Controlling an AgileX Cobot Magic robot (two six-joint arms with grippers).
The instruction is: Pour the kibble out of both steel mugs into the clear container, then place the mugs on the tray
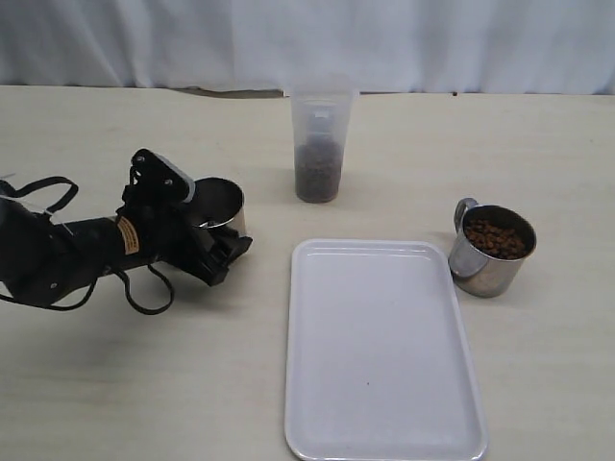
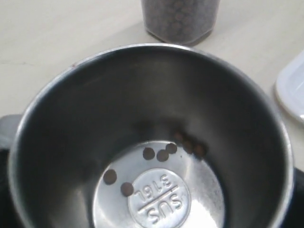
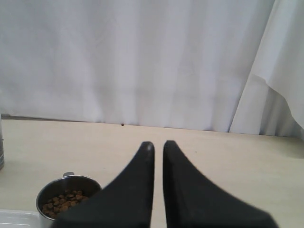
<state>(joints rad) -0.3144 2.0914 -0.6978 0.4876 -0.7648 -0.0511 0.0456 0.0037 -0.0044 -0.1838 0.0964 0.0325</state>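
Observation:
My left gripper (image 1: pixel 223 248) is part open around a steel mug (image 1: pixel 217 206) at the left of the table. The left wrist view looks straight into this mug (image 2: pixel 152 118); only a few kibble pellets (image 2: pixel 156 153) lie on its bottom. The clear container (image 1: pixel 319 144) stands at the back centre, part filled with kibble (image 1: pixel 317 175). The second steel mug (image 1: pixel 492 248), full of kibble, stands right of the white tray (image 1: pixel 384 384). My right gripper (image 3: pixel 158 145) is shut and empty, hanging above the table beside that full mug (image 3: pixel 66 197); it is out of the exterior view.
A white curtain (image 1: pixel 307 38) runs along the table's far edge. The tray's corner (image 2: pixel 292 90) lies close beside the left mug. The container's base (image 2: pixel 180 19) stands just beyond the mug's rim.

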